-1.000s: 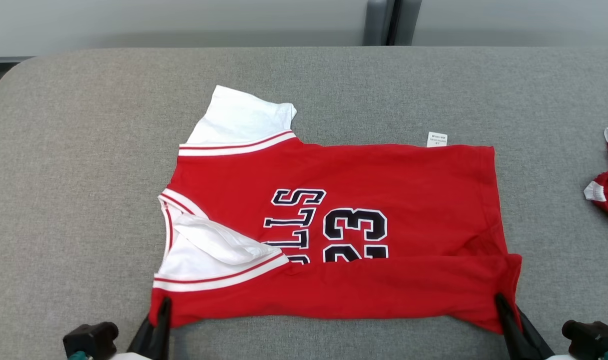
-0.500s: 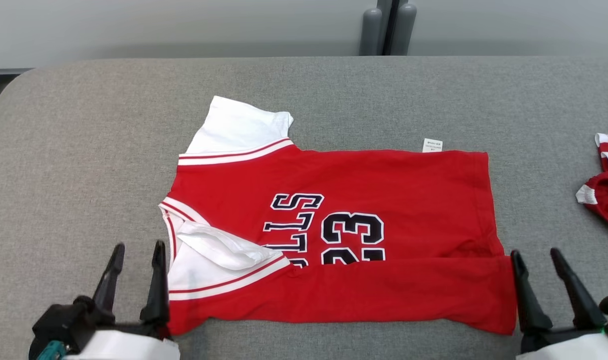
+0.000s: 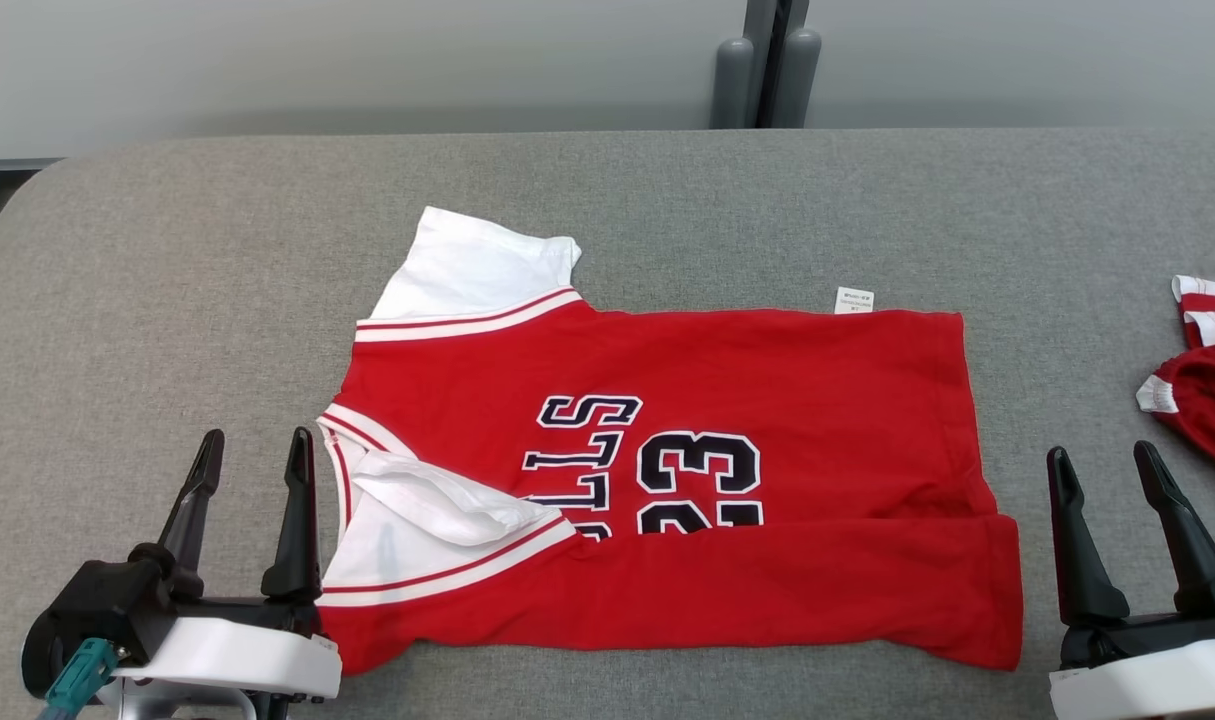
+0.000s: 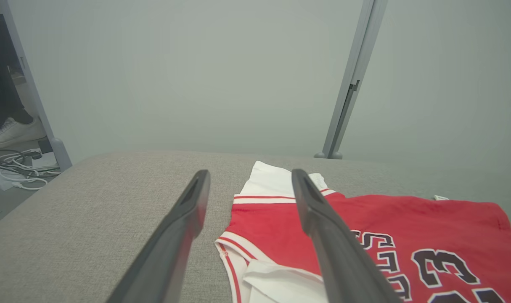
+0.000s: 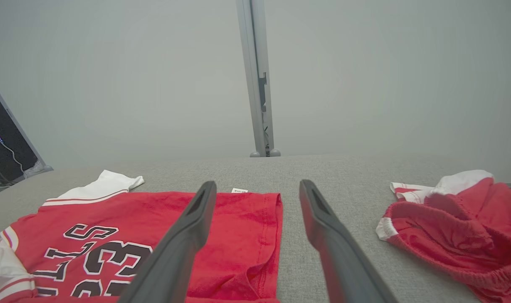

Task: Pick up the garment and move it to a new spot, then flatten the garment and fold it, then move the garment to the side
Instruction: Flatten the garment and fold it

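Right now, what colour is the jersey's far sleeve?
The sleeve is plain white; the head view shows it best.

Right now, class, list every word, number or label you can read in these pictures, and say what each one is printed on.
"23": on the red jersey, partly covered by its folded-over edge.
"LLS": beside the number; any earlier letters are hidden under the fold.
White tag at the jersey's far edge: print too small to read.
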You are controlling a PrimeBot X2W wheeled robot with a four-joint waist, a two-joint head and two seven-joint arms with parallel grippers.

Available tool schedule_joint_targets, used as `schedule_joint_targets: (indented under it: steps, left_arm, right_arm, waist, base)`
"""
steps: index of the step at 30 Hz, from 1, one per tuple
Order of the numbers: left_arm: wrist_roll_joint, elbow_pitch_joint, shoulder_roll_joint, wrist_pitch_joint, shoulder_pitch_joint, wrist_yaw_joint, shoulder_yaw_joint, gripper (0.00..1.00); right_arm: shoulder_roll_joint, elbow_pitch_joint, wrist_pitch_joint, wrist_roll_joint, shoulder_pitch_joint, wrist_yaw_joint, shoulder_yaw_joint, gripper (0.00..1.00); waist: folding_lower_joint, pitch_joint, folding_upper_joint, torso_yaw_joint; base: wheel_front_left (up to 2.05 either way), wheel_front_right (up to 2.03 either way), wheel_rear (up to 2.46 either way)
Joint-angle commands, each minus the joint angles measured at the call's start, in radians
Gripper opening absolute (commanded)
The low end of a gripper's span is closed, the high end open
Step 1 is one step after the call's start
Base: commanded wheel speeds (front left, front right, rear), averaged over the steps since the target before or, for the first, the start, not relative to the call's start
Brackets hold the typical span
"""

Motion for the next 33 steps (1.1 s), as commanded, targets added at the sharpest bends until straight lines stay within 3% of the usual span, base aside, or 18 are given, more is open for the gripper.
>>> schedule_joint_targets:
  steps: [1, 9, 17, 25, 33]
  left_arm:
    - [0.003, -0.003, 0.012, 0.003, 0.003, 0.006, 0.002, 1.0]
    - [-0.002, -0.016, 0.018, 0.015, -0.032, 0.007, -0.002, 1.0]
    - [-0.036, 0.023, 0.021, 0.089, -0.295, -0.046, -0.03, 1.0]
    - [-0.094, 0.319, 0.028, 0.194, -0.64, -0.14, -0.066, 1.0]
    - [-0.115, 0.638, 0.062, 0.259, -0.847, -0.182, -0.098, 1.0]
  right_arm:
    - [0.0, -0.004, -0.001, -0.004, 0.008, 0.0, -0.007, 1.0]
    - [0.007, -0.015, -0.013, 0.001, -0.009, 0.0, -0.005, 1.0]
    - [0.009, -0.035, -0.023, 0.015, -0.074, 0.0, -0.003, 1.0]
    - [0.003, -0.015, -0.055, 0.034, -0.19, 0.0, 0.037, 1.0]
    - [-0.007, 0.039, -0.086, 0.058, -0.289, 0.0, 0.079, 1.0]
  waist:
    - [0.0, 0.004, 0.0, -0.001]
    - [0.0, 0.03, 0.0, -0.006]
    - [0.0, 0.124, 0.0, -0.019]
    - [0.0, 0.264, 0.0, -0.076]
    - [0.0, 0.348, 0.0, -0.133]
  base:
    - [0.0, 0.0, 0.0]
    - [0.0, 0.0, 0.0]
    - [0.0, 0.0, 0.0]
    - [0.0, 0.0, 0.0]
    - [0.0, 0.0, 0.0]
